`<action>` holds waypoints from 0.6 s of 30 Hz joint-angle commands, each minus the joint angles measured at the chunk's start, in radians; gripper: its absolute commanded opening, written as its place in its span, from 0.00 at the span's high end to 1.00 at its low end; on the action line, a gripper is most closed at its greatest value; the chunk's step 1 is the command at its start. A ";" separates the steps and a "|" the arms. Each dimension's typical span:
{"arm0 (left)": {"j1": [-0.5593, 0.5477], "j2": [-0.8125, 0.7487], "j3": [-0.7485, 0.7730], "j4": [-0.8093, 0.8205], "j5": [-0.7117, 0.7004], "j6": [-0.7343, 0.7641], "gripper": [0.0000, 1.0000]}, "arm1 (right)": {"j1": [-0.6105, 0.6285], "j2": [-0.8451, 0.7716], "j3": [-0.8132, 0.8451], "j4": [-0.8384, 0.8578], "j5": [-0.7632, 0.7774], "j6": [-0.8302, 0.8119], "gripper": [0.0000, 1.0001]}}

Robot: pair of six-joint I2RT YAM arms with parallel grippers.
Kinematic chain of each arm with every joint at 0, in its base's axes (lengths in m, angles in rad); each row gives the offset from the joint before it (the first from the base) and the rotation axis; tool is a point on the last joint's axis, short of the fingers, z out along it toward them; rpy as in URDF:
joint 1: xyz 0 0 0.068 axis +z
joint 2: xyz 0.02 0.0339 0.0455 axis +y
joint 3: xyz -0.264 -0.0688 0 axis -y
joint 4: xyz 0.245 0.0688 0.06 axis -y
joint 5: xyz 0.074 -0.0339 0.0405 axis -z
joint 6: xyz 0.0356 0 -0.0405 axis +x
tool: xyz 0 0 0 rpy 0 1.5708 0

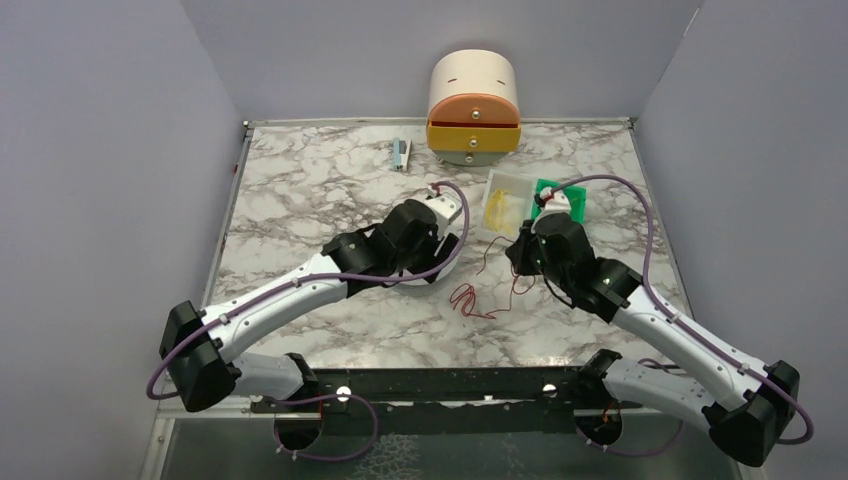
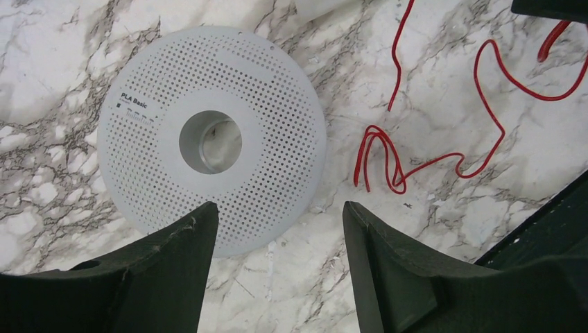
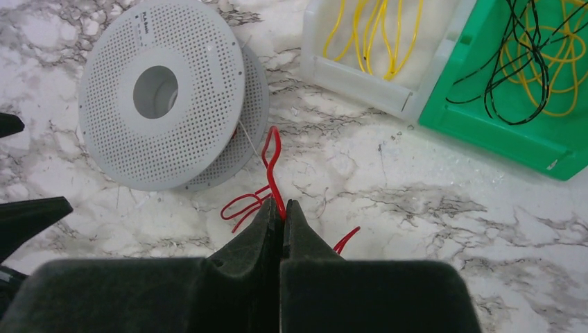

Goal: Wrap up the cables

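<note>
A thin, curly red cable (image 1: 465,297) lies loose on the marble table between the two arms. My right gripper (image 3: 282,205) is shut on a strand of it (image 3: 274,183) well above the table; in the top view this gripper (image 1: 522,252) sits right of the cable. A white perforated spool (image 2: 277,139) lies flat on the table, also seen in the right wrist view (image 3: 187,90). My left gripper (image 2: 279,206) hovers open and empty over the spool's near edge. The cable (image 2: 395,52) curls to the right of the spool.
A clear bin (image 3: 360,80) with yellow wires and a green bin (image 3: 499,132) with yellow and black wires stand behind the right gripper. A round-topped box with an orange drawer (image 1: 473,105) stands at the back. A small pale object (image 1: 400,153) lies left of it.
</note>
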 commanded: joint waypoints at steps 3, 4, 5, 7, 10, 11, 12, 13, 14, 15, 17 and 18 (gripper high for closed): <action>-0.076 0.073 0.007 0.017 -0.210 0.036 0.27 | -0.014 -0.024 -0.047 -0.016 0.009 0.093 0.99; -0.085 0.084 -0.001 0.027 -0.228 0.044 0.27 | -0.016 -0.028 -0.056 -0.012 0.001 0.096 0.99; -0.094 0.096 -0.007 0.038 -0.249 0.049 0.26 | -0.016 -0.033 -0.063 -0.008 -0.005 0.098 0.99; -0.116 0.119 -0.017 0.064 -0.304 0.065 0.25 | -0.018 -0.046 -0.077 -0.005 -0.015 0.106 0.99; -0.157 0.172 -0.008 0.069 -0.399 0.077 0.23 | -0.020 -0.070 -0.102 -0.001 -0.027 0.123 0.99; -0.167 0.190 -0.004 0.068 -0.424 0.076 0.23 | -0.022 -0.078 -0.111 0.001 -0.034 0.133 0.99; -0.178 0.206 -0.005 0.068 -0.447 0.075 0.23 | -0.022 -0.088 -0.120 0.000 -0.037 0.141 0.99; -0.191 0.222 -0.009 0.071 -0.471 0.073 0.23 | -0.023 -0.097 -0.130 -0.002 -0.037 0.150 0.99; -0.204 0.236 -0.015 0.073 -0.497 0.072 0.23 | -0.024 -0.108 -0.138 -0.005 -0.038 0.158 0.99; -0.216 0.256 -0.021 0.073 -0.517 0.070 0.22 | -0.024 -0.119 -0.147 -0.007 -0.040 0.166 0.99; -0.238 0.288 -0.030 0.076 -0.537 0.065 0.22 | -0.024 -0.143 -0.162 -0.015 -0.043 0.185 0.99; -0.247 0.302 -0.035 0.085 -0.544 0.063 0.22 | -0.024 -0.154 -0.171 -0.016 -0.046 0.192 0.99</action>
